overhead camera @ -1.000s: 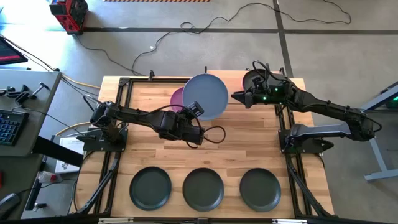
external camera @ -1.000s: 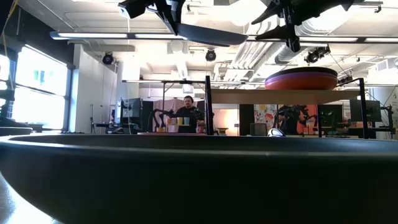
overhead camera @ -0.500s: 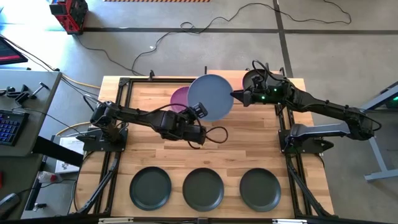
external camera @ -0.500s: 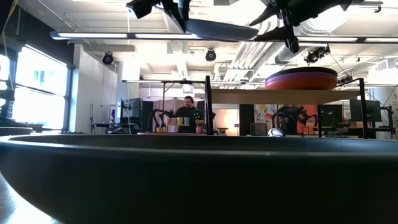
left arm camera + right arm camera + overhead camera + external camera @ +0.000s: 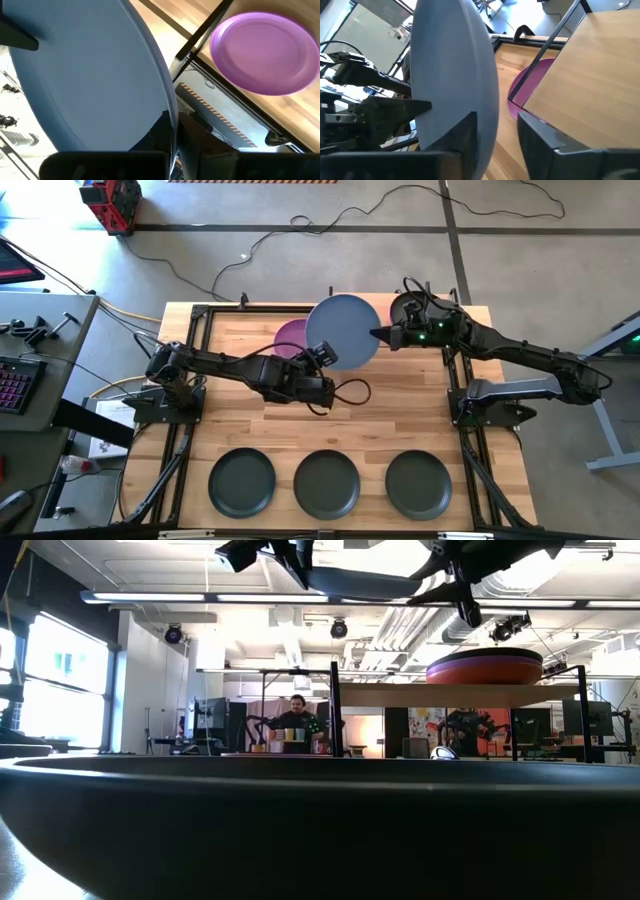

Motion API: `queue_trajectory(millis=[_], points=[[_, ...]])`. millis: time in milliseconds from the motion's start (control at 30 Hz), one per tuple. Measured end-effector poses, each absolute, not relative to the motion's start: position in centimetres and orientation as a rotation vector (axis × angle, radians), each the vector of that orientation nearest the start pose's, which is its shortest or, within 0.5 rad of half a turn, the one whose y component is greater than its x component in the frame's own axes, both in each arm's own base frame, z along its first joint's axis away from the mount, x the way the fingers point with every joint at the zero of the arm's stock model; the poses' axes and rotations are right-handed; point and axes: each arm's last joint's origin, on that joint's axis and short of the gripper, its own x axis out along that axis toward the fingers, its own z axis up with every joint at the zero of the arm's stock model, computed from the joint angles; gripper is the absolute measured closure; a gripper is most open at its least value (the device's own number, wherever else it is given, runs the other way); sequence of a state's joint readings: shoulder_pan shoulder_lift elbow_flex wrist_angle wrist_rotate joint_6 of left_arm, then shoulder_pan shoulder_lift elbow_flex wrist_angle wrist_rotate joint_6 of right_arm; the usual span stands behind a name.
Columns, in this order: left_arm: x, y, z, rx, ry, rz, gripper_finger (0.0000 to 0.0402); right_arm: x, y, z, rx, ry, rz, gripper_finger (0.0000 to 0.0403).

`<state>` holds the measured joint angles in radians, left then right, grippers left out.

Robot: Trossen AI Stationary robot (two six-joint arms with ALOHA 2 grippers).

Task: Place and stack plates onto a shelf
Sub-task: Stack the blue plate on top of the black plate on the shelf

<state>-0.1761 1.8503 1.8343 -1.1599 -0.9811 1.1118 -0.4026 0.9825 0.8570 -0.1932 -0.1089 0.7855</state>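
The pale blue-grey plate (image 5: 342,330) hangs in the air over the table's far middle. My left gripper (image 5: 324,356) is shut on its near-left rim. My right gripper (image 5: 381,335) stands open at the plate's right rim (image 5: 487,115), one finger on each side of it. A purple plate (image 5: 291,338) lies flat on the tabletop beside the shelf (image 5: 460,695). On the shelf stands a stack of plates (image 5: 485,667) with an orange-red one in it. My left gripper pinches the blue-grey plate's rim (image 5: 170,112) between its two fingers, one on each face. It comes slanting from the table's near left. The plate is lifted clear and lies nearly level. My right gripper straddles the opposite rim; whether a finger (image 5: 462,132) touches the plate I cannot tell.
Three dark plates (image 5: 241,482) (image 5: 327,483) (image 5: 418,484) lie in a row along the table's near edge; one of them fills the low view's foreground (image 5: 320,830). Thin black rods (image 5: 547,42) frame the shelf's wood board. A person sits in the room far behind the table.
My left gripper has carried the blue-grey plate toward the table's right edge, up to my right gripper. The plate's right rim has come between that gripper's fingers, and the plate has stayed nearly level.
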Motion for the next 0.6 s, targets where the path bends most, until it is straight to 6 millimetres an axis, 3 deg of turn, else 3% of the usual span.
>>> queue_trajectory(millis=[200,600], points=[[37.02,-4.15,33.61,1.531,1.347,0.138,0.0398,19.97,-8.18,32.18,0.852,0.178,-0.403,0.0393],[37.32,-4.37,33.22,1.234,1.247,0.257,0.0355,19.94,-8.19,32.04,0.880,0.183,-0.420,0.0400]])
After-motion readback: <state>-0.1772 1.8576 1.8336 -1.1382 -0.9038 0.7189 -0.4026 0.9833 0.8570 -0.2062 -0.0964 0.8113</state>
